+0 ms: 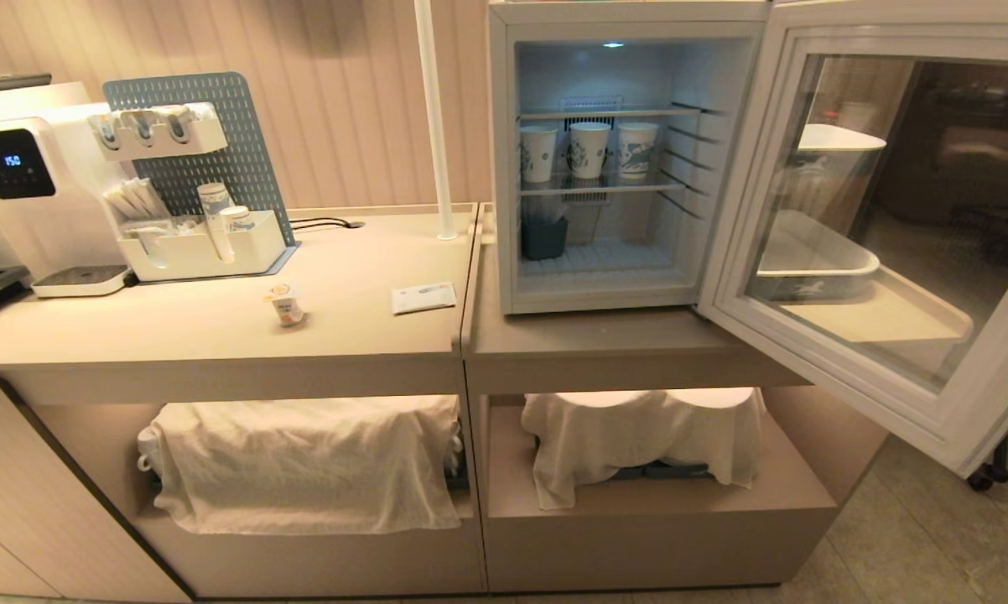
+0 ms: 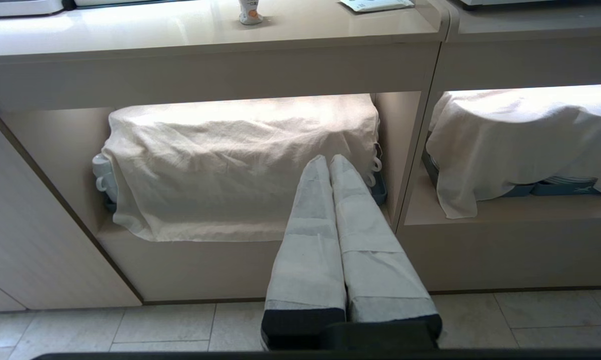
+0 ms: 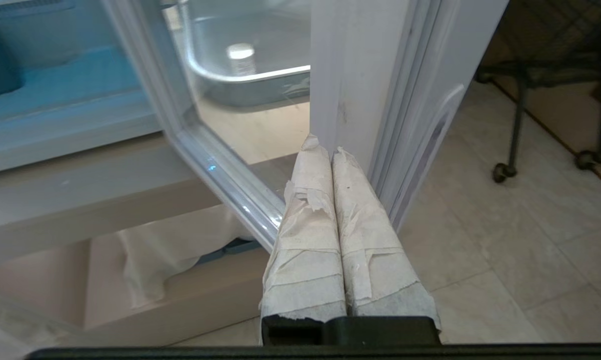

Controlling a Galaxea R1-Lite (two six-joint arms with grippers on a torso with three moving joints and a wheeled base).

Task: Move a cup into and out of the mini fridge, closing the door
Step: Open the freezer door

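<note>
Standing upright: cup [image 1: 286,304] | white, orange label (flat lid) | counter [image 1: 219,323]

My table [image 1: 219,335] holds the cup [image 1: 286,304], a paper packet [image 1: 423,297], a white machine [image 1: 38,201] and the mini fridge [image 1: 613,159].

Bench clutter and covered shelves

A white drinks machine [image 1: 26,201] with a lit display stands at the bench's [image 1: 219,331] far left, just beside a blue-grey pegboard organiser [image 1: 198,180] holding sachets and small cups. A flat white packet [image 1: 423,297] lies near the bench's right edge, and a white pole [image 1: 433,117] rises behind it. Below, two white cloths [image 1: 307,461] [image 1: 642,432] drape over what look like stacked mugs and dishes on the lower shelves. Three printed paper cups [image 1: 588,149] sit in a row on a wire shelf.
</note>
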